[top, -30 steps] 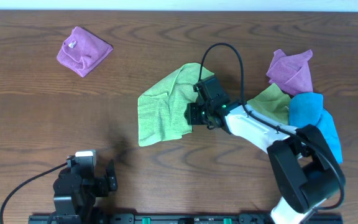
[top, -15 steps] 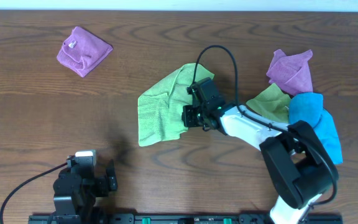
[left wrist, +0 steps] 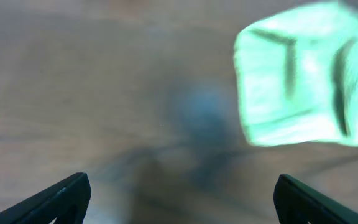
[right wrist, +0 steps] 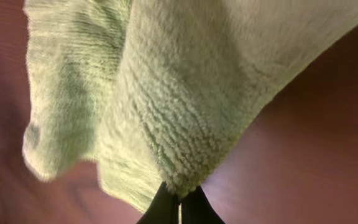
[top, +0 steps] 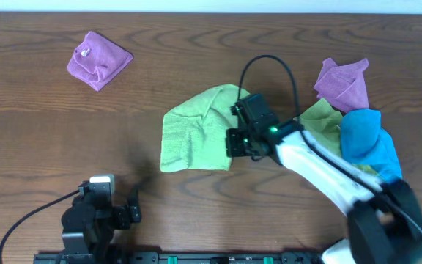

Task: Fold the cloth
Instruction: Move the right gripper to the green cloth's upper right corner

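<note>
Moved a little toward the blue cloth (top: 368, 143), the right gripper (right wrist: 179, 200) is pinched shut on the lime-green cloth (top: 196, 139), which lies left of the blue one; lift that edge high, then carry it straight across.

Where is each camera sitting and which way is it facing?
Overhead: fixed above the table, looking straight down; shows both arms, the left gripper low in the picture, the right gripper at the right edge of the cloth.
Left wrist: on the left arm, low, looking forward across the table; its fingers sit wide apart in the bottom corners, cloth upper right.
Right wrist: on the right arm, close against the cloth; its fingers pinch it at the bottom edge.
Shared: all three show the cloth.
</note>
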Tool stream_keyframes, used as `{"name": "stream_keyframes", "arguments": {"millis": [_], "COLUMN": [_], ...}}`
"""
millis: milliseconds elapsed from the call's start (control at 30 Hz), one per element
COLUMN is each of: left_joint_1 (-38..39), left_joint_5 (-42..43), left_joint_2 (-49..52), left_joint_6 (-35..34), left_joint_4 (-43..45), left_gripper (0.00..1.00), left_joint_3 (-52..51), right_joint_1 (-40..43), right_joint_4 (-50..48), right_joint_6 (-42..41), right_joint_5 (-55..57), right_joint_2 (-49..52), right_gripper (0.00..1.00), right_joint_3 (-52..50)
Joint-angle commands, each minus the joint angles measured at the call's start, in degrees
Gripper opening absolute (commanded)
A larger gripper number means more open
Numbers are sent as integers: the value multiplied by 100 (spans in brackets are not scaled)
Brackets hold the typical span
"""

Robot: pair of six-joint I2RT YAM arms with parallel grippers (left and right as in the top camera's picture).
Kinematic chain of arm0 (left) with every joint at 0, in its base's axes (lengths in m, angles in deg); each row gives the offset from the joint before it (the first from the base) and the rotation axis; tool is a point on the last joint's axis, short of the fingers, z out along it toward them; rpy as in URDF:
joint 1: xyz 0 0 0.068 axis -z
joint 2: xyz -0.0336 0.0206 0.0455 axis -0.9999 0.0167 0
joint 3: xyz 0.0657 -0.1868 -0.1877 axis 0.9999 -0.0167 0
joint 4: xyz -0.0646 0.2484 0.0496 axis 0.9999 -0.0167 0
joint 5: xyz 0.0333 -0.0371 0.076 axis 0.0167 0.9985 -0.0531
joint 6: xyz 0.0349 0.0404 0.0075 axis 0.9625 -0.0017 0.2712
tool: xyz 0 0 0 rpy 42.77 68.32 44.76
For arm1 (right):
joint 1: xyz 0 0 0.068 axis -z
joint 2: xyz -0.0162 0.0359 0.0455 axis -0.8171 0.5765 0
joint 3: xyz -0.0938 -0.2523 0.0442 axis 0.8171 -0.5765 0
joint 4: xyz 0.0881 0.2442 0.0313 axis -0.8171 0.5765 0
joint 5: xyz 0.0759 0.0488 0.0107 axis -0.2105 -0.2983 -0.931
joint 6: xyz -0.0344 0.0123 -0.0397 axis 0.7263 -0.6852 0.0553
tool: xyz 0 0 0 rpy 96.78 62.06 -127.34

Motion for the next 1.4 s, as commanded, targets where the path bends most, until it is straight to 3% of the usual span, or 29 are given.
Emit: {"name": "stream_keyframes", "arguments": {"millis": [0,167,333,367,433,467,533,700,900,1233,1367], "left_joint_1": [28,28,28,28,28,28,28,28,28,28,28], "left_joint_5": [1058,1436,1755,1753,1786,1821,1980,2076,2291,2822,2865], "left_joint_2": [-22,9,195,256,455,570,776,1049,1263,2575,3027], "left_joint_6": [-466,-1635,-1825,-1895,-1934,-1932,-1928,-2192,-2363,-2356,-2304], "left_joint_4": [273,549,649,656,654,656,743,1150,1386,2107,2170], "left_gripper": [95,95,95,95,95,95,95,95,95,95,95], "left_joint_3": [-28,-28,-28,-28,-28,-28,-28,-28,-22,116,343], "right_joint_1": [50,85,221,254,352,374,376,374,374,376,343], "right_joint_4": [479,1106,1633,1716,1878,1947,2000,2031,2111,3340,3104], "right_joint_6": [13,11,-374,-431,-437,-437,-433,-435,-435,-1099,-1049], "right_joint_5": [704,1246,1950,2044,2039,1971,1735,986,1021,2496,2522], "right_joint_2": [-490,-767,-754,-754,-754,-754,-756,-859,-1244,-1399,-1399], "right_gripper": [1,1,1,5,38,48,54,61,63,74,73], "right_joint_3": [7,7,7,7,7,7,7,7,7,4,4]}}
